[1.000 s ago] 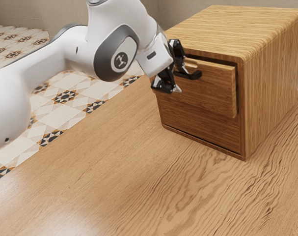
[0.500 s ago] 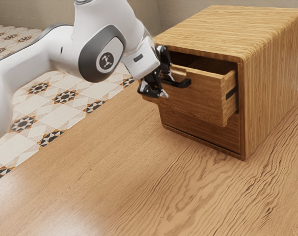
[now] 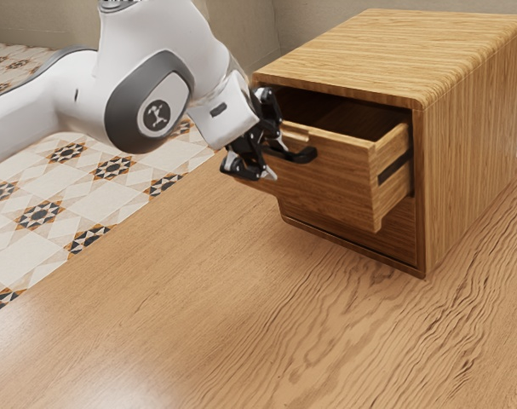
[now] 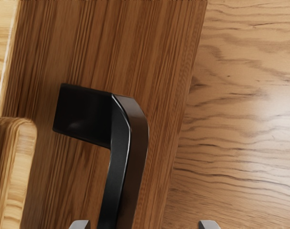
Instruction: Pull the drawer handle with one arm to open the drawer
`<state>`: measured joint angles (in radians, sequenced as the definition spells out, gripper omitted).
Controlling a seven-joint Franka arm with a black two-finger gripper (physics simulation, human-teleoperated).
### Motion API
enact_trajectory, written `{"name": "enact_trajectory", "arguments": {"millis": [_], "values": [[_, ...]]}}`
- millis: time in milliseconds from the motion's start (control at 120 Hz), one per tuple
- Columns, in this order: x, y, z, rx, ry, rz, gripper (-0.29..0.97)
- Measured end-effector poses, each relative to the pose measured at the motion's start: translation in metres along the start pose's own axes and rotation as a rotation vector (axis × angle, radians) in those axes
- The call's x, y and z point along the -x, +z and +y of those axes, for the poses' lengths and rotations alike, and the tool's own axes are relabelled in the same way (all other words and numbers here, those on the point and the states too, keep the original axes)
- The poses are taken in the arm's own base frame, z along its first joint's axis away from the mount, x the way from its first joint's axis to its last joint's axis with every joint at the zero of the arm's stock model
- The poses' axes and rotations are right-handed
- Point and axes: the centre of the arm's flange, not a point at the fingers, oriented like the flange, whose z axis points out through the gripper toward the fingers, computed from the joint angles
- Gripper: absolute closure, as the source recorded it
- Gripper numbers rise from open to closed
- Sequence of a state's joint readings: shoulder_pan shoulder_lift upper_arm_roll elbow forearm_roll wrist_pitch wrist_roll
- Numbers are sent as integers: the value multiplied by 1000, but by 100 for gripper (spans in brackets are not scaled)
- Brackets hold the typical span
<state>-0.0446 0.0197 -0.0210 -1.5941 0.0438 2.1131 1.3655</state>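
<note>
A wooden cabinet (image 3: 428,60) stands on the floor with its upper drawer (image 3: 335,179) pulled partly out toward the exterior view's left. The drawer front carries a black bar handle (image 3: 299,156). My gripper (image 3: 267,150) is at that handle, with its black fingers reaching around the bar. Seen from the wrist, the handle (image 4: 125,157) runs down the drawer front (image 4: 87,57) between my two fingertips (image 4: 79,223). They stand wide apart, one close beside the bar and the other well clear of it. The gripper is open around the handle.
A lower fixed panel (image 3: 352,226) sits under the drawer. Wood plank floor (image 3: 241,324) spreads in front of the cabinet, and patterned tiles (image 3: 62,196) lie at the exterior view's left, under my arm (image 3: 147,102).
My hand has drawn back toward the exterior view's left, and the drawer has slid further out with it, from nearly closed to clearly open.
</note>
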Motion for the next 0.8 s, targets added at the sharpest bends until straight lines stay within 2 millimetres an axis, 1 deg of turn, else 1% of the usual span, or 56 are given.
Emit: {"name": "enact_trajectory", "arguments": {"millis": [325,508,700,800], "values": [[4,-14,27,3,-8,-2,44],[1,-25,42,-4,-4,3,44],[3,-24,51,2,-10,1,43],[4,-29,57,-2,-12,1,44]]}}
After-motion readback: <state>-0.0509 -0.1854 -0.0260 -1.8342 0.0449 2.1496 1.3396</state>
